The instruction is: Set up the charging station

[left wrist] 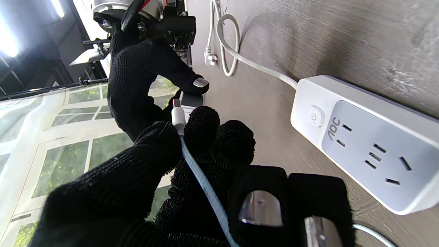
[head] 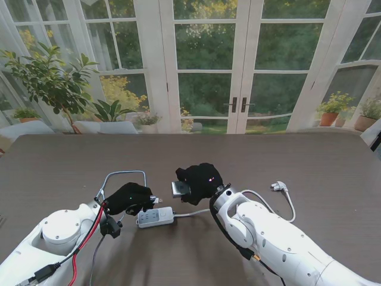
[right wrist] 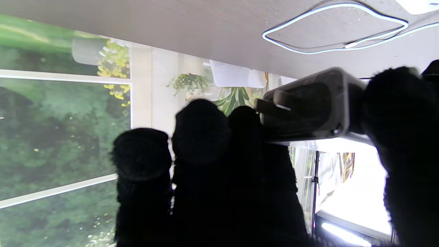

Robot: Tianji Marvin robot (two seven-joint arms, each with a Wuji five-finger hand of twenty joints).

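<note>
Between the hands, the power strip [head: 155, 217] blocks the six o'clock side; counter [head: 250, 158] toward twelve o'clock lies open.

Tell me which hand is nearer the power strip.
Left. The left hand hovers right beside the power strip, holding the cable plug; the right hand is farther off, holding the charger.

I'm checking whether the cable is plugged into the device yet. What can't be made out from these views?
- Stand view: the cable plug sticks out of the left robot hand, but the right robot hand wraps most of the grey device.
- Left wrist view: the cable plug points at the device; fingers hide its port.
- Right wrist view: the device is dark and backlit, its end face unreadable.
</note>
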